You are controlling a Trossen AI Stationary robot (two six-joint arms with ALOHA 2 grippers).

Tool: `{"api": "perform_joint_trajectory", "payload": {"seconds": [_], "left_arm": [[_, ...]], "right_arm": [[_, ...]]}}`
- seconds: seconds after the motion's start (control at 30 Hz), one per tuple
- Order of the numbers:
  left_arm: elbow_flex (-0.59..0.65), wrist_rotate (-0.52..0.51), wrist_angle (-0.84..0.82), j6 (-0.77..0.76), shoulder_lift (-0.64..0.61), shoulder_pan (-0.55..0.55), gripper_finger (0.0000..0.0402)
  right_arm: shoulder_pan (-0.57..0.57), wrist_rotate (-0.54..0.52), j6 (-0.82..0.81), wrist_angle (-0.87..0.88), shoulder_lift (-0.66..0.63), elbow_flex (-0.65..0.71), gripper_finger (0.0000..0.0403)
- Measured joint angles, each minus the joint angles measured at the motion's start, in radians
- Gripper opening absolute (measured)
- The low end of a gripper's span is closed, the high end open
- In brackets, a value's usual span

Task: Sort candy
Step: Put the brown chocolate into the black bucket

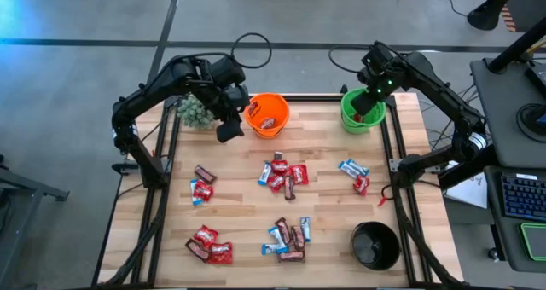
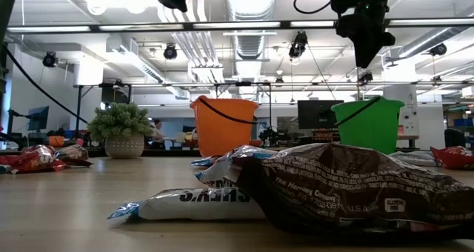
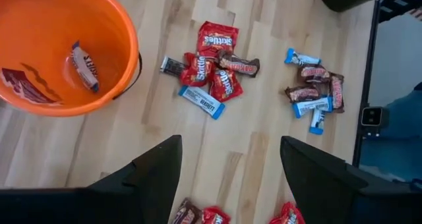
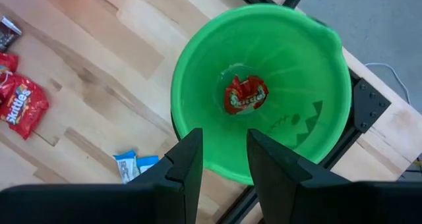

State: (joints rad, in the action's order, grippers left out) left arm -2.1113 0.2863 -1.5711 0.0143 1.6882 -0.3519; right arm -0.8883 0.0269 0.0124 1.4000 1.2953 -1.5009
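Wrapped candy lies in several clusters on the wooden table: a middle pile, a near pile, a left pile, a near-left pile and a right pile. The orange bucket holds two sweets. The green bucket holds one red packet. My left gripper hovers open just left of the orange bucket, above the table. My right gripper hangs open over the green bucket's rim, empty.
A small green plant in a pot stands at the far left, close by my left arm. A black bucket sits at the near right corner. Bare wood lies between the candy clusters. The table's metal frame runs along the right edge.
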Motion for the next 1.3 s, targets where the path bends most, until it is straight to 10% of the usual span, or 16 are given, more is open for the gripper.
{"api": "perform_joint_trajectory", "payload": {"seconds": [1.3], "left_arm": [[0.406, -0.037, 0.246, -0.006, -0.021, 0.171, 0.024]], "right_arm": [[0.183, 0.008, -0.184, 0.17, -0.085, 0.001, 0.0109]]}}
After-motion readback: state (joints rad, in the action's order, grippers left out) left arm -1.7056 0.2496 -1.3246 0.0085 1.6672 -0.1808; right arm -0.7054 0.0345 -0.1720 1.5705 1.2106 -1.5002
